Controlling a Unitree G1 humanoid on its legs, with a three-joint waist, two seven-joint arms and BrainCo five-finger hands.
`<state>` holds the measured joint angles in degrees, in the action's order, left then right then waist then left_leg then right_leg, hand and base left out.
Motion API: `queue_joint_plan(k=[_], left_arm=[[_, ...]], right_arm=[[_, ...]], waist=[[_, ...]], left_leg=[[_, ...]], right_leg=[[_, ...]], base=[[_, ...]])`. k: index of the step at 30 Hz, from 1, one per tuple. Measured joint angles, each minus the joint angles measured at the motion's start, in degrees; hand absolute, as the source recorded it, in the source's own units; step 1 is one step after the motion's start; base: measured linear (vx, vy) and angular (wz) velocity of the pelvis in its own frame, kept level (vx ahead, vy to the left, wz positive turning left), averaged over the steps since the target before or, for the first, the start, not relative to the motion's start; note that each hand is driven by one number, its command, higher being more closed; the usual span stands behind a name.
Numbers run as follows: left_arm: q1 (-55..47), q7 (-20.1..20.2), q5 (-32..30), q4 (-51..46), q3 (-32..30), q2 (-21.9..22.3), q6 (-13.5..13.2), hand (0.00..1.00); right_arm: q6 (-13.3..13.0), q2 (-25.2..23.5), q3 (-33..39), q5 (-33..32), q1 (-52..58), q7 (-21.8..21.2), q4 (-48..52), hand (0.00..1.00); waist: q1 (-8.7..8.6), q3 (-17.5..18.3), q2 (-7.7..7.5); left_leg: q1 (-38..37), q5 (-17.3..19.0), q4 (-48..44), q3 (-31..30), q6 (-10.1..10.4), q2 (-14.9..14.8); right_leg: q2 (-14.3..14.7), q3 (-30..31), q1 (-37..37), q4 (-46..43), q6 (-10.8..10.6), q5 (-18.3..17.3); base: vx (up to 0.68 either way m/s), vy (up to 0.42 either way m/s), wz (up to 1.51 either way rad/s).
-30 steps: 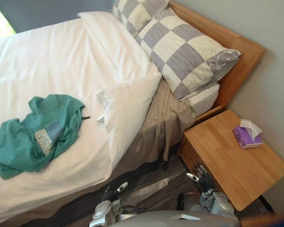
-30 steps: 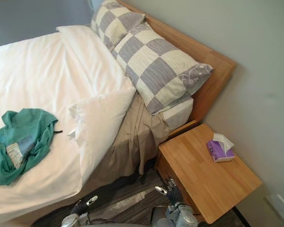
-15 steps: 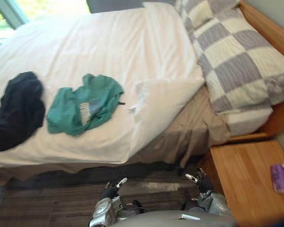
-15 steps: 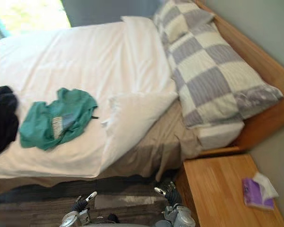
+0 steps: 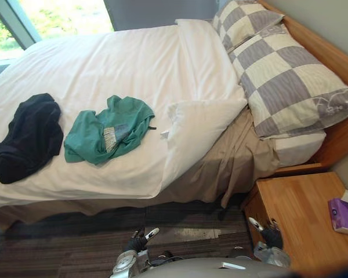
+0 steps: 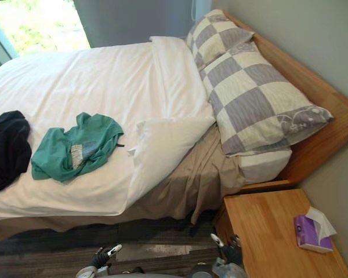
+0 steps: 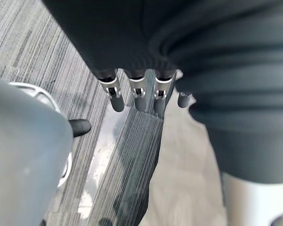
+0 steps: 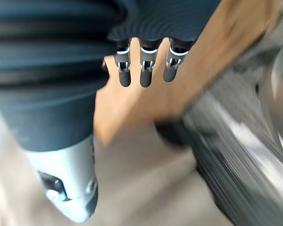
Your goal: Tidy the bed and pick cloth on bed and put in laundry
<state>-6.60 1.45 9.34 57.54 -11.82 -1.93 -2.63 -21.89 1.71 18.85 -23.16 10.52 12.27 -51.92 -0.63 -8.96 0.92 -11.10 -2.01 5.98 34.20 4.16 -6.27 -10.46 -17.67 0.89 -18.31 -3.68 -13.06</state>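
Note:
A crumpled green cloth [image 5: 108,128] lies on the white duvet [image 5: 122,63] near the bed's near edge. To its left lies a black cloth [image 5: 28,136]. One duvet corner [image 5: 198,123] is folded back, and a tan sheet [image 5: 235,165] hangs down the bed's side below it. Two checked pillows [image 5: 287,81] rest against the wooden headboard [image 5: 330,55]. My left hand [image 5: 140,238] hangs low over the floor in front of the bed, its fingers [image 7: 137,89] straight and empty. My right hand [image 5: 271,234] hangs open by the nightstand's near corner, fingers [image 8: 146,70] straight.
A wooden nightstand [image 5: 298,217] stands right of the bed with a purple tissue box [image 5: 343,213] on it. Grey striped carpet [image 5: 64,243] runs along the bed's near side. A window [image 5: 52,17] is beyond the bed's far left.
The camera has swung left, bringing the black cloth into view, then steadied. My right hand has barely moved, still by the nightstand's corner. The cloths lie as before.

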Motion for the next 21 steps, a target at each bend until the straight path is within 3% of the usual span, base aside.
queue_joint_plan(k=[2, 4, 7, 12, 16, 18, 21], left_arm=[[-0.07, 0.35, -0.02, -0.01, 0.06, -0.70, 0.71, 0.00], [-0.12, 0.75, -0.01, -0.04, 0.34, -1.76, 1.87, 0.00], [-0.31, 0.70, 0.04, -0.07, 1.88, -3.97, 2.56, 0.00], [-2.63, 0.46, 0.01, -0.05, 5.34, -6.99, 3.62, 0.00], [-3.45, -0.91, -0.74, -0.07, 7.82, -8.68, 3.62, 0.00], [-3.22, -2.01, -1.93, -0.82, 7.90, -9.32, 3.51, 0.00], [-2.36, -2.73, -2.16, -3.31, 7.99, -9.87, 3.29, 0.00]], right_arm=[[-0.23, 0.61, 1.94, 0.42, 1.38, 2.86, 4.13, 0.00], [-0.21, 2.43, 3.95, 5.73, 1.91, 7.83, 11.84, 0.00], [0.65, 5.42, 4.27, 10.95, 1.00, 9.84, 21.29, 0.00], [4.18, 10.45, 4.11, 18.42, -3.75, 10.05, 31.29, 0.00], [7.35, 14.08, 2.16, 23.20, -8.96, 8.10, 36.44, 0.00], [8.99, 16.54, -1.53, 25.74, -13.17, 6.92, 38.76, 0.00], [10.96, 21.93, -6.77, 29.49, -21.00, 5.45, 39.94, 0.00]], waist=[[-0.40, -0.04, -0.42], [-0.52, 0.15, -1.21], [-0.26, 0.04, -2.16], [0.03, -0.57, -2.89], [0.13, -2.21, -4.52], [0.44, -3.94, -5.59], [1.06, -6.43, -4.77]], left_leg=[[-0.69, 0.03, 0.00, 0.60, -0.01, -0.16], [-1.03, 0.19, 0.00, 1.52, -0.24, -0.37], [-0.76, 0.40, 0.00, 1.41, -0.54, -0.43], [0.99, 0.91, -0.08, 1.15, -1.11, 0.21], [3.22, 1.40, -1.35, -0.99, -1.57, 0.61], [5.83, 4.18, -6.82, -2.09, -1.74, -0.64], [11.79, 10.69, -19.73, -4.79, -2.21, -4.27]], right_leg=[[0.38, 0.54, 0.64, 0.61, 0.14, 0.50], [0.96, 1.35, 0.98, 1.96, -0.04, 1.36], [1.44, 1.46, 1.55, 3.92, -0.20, 2.33], [1.79, 2.67, 0.23, 4.85, -0.13, 3.09], [2.17, 6.10, -0.41, 5.81, -0.04, 4.60], [2.17, 7.39, -0.41, 5.94, 0.29, 5.06], [2.78, 8.34, -0.38, 5.56, 0.38, 5.52]], base=[[0.02, 0.029, -0.26], [0.00, 0.033, -0.20], [0.01, 0.045, 0.00], [0.04, 0.034, 0.04], [0.08, 0.042, 0.28], [0.08, 0.034, 0.23], [0.01, 0.050, 0.24]])
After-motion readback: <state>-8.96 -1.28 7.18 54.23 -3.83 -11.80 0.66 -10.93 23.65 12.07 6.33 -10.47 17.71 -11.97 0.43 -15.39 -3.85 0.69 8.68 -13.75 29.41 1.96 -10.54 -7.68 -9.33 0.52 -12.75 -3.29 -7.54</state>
